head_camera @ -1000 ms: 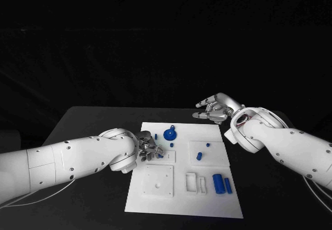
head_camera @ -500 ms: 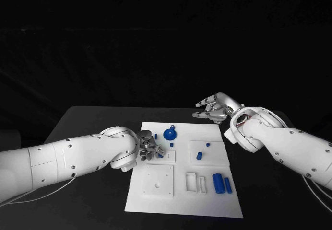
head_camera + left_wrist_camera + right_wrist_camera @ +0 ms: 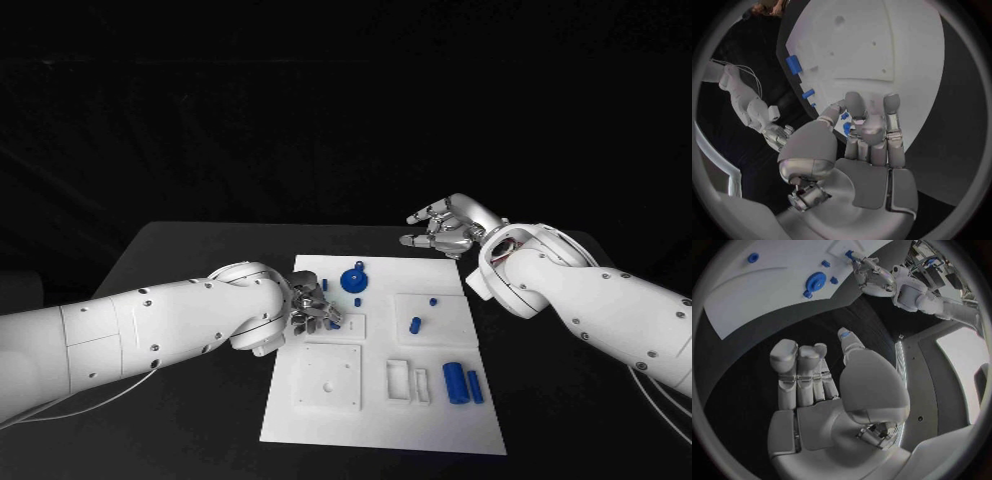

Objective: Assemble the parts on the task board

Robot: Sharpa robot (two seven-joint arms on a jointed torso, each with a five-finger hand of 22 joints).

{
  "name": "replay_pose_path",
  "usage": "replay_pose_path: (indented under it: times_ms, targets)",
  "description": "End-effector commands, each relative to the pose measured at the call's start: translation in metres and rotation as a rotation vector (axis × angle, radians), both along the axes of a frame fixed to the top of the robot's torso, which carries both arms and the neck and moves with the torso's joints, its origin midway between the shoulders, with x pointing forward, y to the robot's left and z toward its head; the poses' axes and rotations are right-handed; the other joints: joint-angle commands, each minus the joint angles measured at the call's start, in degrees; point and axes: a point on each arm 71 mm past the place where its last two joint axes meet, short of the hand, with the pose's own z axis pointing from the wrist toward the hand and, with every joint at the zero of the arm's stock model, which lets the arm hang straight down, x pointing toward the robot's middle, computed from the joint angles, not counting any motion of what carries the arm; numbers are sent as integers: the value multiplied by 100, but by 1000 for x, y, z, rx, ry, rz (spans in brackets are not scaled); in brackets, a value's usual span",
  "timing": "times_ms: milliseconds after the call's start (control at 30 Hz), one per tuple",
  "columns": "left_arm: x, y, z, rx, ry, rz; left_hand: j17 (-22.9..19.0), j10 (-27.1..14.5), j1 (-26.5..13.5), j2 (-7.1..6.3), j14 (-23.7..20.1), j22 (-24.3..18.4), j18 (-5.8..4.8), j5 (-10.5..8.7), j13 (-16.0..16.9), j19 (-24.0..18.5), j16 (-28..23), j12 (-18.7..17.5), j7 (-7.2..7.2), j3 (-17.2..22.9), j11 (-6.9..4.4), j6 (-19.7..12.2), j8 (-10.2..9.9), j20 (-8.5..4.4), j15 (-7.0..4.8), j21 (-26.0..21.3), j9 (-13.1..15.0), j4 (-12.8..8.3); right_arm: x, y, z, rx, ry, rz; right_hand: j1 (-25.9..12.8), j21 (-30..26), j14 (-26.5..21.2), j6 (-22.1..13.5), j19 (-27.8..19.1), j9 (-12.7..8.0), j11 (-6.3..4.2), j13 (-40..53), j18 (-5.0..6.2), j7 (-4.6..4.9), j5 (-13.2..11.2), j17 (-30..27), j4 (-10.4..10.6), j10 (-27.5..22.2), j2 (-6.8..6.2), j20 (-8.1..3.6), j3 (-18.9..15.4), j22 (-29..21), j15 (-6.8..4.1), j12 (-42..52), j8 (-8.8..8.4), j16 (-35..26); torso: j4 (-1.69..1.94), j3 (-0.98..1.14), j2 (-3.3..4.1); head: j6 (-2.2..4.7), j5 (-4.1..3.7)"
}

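Observation:
The white task board [image 3: 389,400] lies in the middle of the black table. My left hand [image 3: 309,305] hovers over the board's left edge and pinches a small blue part [image 3: 846,128] between thumb and fingers, close above a raised white square [image 3: 343,325]. That part shows at its fingertips [image 3: 849,254] in the right wrist view. My right hand [image 3: 447,228] hangs above the table past the board's far right corner, fingers [image 3: 807,372] apart and holding nothing. On the board rest a blue disc [image 3: 353,278], a blue peg [image 3: 415,324] and two blue cylinders [image 3: 463,383].
A square white plate [image 3: 332,378] and two narrow white frames [image 3: 407,382] sit on the board's near half. Black table [image 3: 188,260] stretches on both sides of the board. My right forearm [image 3: 591,300] runs along the board's right side.

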Motion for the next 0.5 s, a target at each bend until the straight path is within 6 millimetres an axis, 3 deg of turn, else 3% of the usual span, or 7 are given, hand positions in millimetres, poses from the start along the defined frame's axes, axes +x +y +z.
replay_pose_path:
  times_ms: [33, 500]
  targets:
    - [-6, 2, -14, 61, 58, -19, 20, 78, 103, 60, -65, 112, -65, 210, 8, 33, 46, 16, -606, 213, -234, 1087, -32, 18, -86, 9, -8, -235, 0, 2, 0, -1, 0, 14, -16, -2, -19, 18, 20, 5, -9, -9, 23, 2, 7, -10, -20, -15, 55, -4, 1, 602, -25, 7, -6, 13, -3, 0, 1, -3, -3]
    - [-4, 4, -12, 99, 75, -41, 69, 78, 89, 12, -47, 113, -65, 417, 37, 15, 88, 53, -613, 272, -246, 1110, -19, 22, -81, 43, 0, -284, 0, 2, -1, 0, 2, 14, -26, -13, -22, -4, 18, 4, -8, -17, 24, 4, 17, -18, -17, -22, 54, -3, -1, 600, -24, -1, -8, 5, -1, -8, 5, -29, -26]
